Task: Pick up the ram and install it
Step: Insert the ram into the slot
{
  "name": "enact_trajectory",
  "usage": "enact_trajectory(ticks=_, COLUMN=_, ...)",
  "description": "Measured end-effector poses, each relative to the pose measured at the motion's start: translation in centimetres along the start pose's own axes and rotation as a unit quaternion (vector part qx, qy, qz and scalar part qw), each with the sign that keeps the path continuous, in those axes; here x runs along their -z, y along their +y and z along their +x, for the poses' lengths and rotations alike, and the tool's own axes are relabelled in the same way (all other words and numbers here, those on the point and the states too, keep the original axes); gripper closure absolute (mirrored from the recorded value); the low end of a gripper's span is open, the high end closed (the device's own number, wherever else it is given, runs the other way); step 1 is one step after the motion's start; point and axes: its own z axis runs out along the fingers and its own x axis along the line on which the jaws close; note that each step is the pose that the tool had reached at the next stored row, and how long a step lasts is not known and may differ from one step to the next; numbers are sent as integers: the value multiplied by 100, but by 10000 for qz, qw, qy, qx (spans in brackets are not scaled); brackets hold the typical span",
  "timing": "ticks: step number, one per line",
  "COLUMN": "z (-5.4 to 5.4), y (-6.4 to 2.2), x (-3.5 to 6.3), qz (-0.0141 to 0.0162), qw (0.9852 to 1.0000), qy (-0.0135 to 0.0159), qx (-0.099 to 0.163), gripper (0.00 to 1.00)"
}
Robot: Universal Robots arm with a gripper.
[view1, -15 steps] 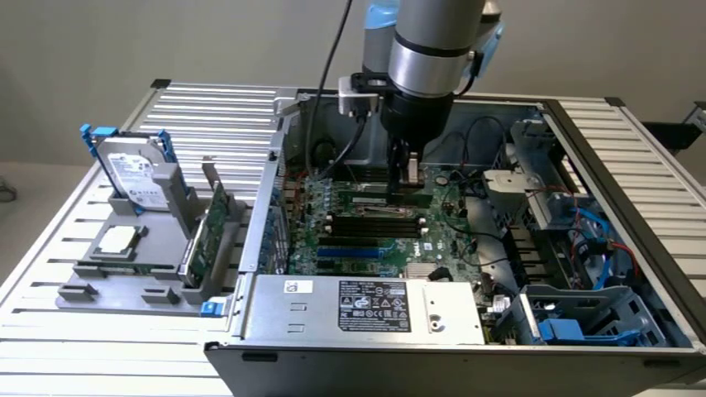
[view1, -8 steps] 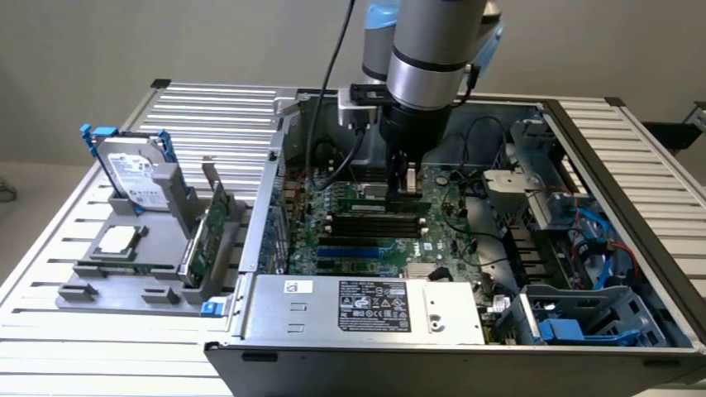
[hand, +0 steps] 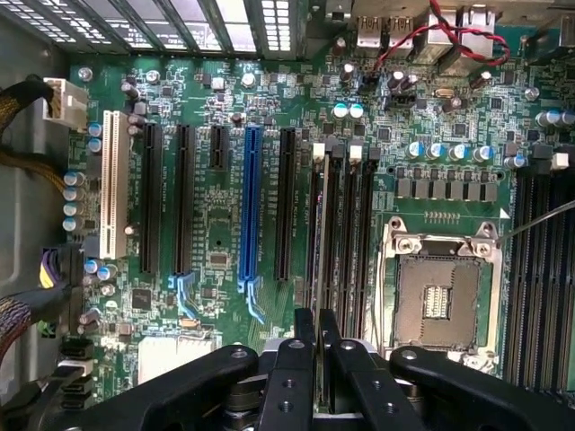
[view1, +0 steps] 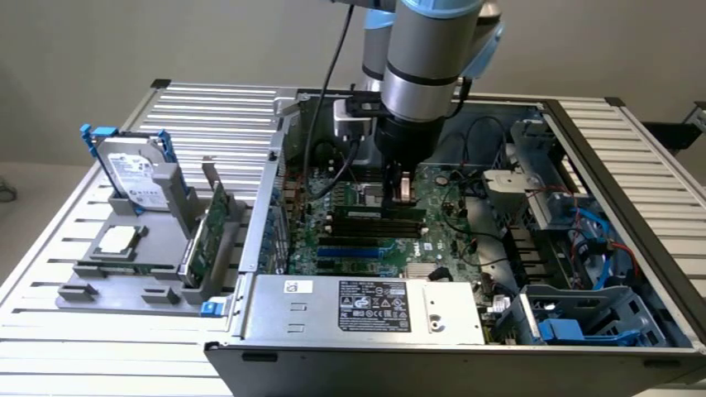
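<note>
The angular black gripper is pinching narrow on the ram, a thin green stick with dark chips. The ram is standing edge-down at the long black slots of the glossy green motherboard.

Shows as the ram, a long, thin green circuit strip with dark chips along it, much longer than tall. Stands on its long edge among the black memory slots of the motherboard, running lengthwise with them across the exterior view, level rather than tilted, directly under the gripper and pinched between its fingertips toward the middle. Cannot tell whether seated fully home or just resting on a slot.
</note>
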Motion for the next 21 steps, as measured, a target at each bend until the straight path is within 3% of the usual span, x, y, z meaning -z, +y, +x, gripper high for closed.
enact_trajectory(ticks=6, z=-3, y=21, x=-104, qz=9, qw=10000, qy=0, qx=0, gripper=86)
enact_trajectory(ticks=10, z=-3, y=21, x=-115, qz=40, qw=10000, qy=5, qx=0, gripper=86)
enact_trajectory(ticks=21, z=-5, y=20, x=-147, qz=66, qw=10000, qy=5, qx=51, gripper=86)
